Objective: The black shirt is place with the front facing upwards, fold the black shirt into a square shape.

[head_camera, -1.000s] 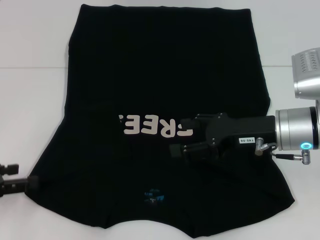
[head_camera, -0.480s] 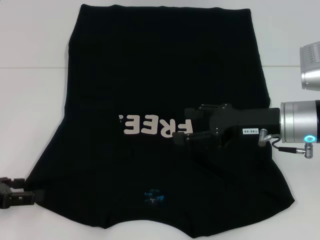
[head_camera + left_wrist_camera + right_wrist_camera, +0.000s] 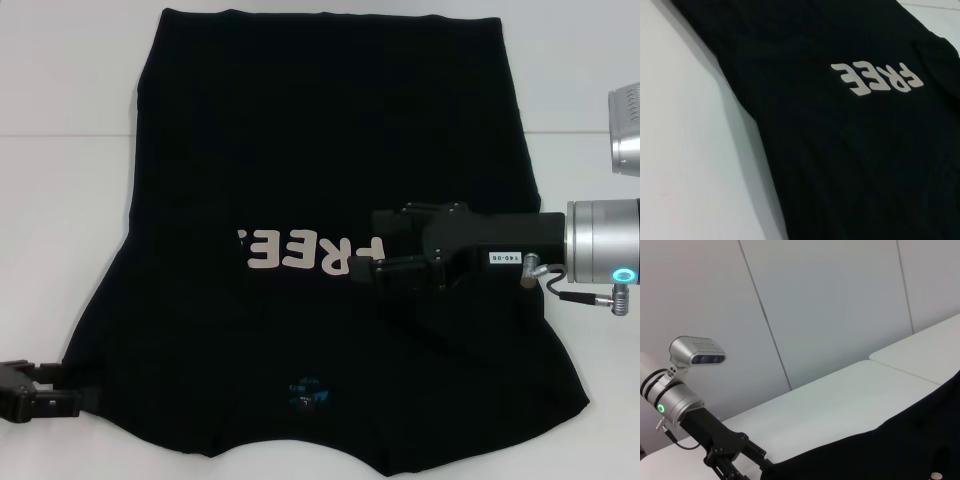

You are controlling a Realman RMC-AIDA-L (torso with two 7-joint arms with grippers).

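Material: black soft cotton, one layer spread flat; the black shirt (image 3: 330, 200) covers most of the white surface (image 3: 60, 200), front up, no fold made yet.
Orientation: hem at 12 o'clock, neck with the blue label (image 3: 303, 388) at 6 o'clock; the off-white lettering (image 3: 310, 252) reads upside down from the robot's side.
Right tool (image 3: 375, 255): reaches in from 3 o'clock, well above the chest, its tips at the end of the lettering; fingers set a little apart with nothing clearly between them. They do not touch the cloth.
Left tool (image 3: 45, 400): at 8 o'clock, on the surface just beside the shirt's left sleeve edge; its fingers are apart.
Left wrist view: shows the shirt's left edge and lettering (image 3: 877, 77) lying smooth, no wrinkles along the side.
Right wrist view: shows the left arm (image 3: 695, 417) at the shirt's far edge (image 3: 880, 450).
Step in hand, as judged: taking hold of the sides for a first lengthwise fold.
How to do it well: pinch only the edge, both layers together, at sleeve and side seam; lift just enough to free the cloth; carry it across parallel to the hem so the fold line runs straight; lay it down before letting go, so the lettering side does not bunch.
Risk: a grip in mid-chest would drag a ridge through the fabric.
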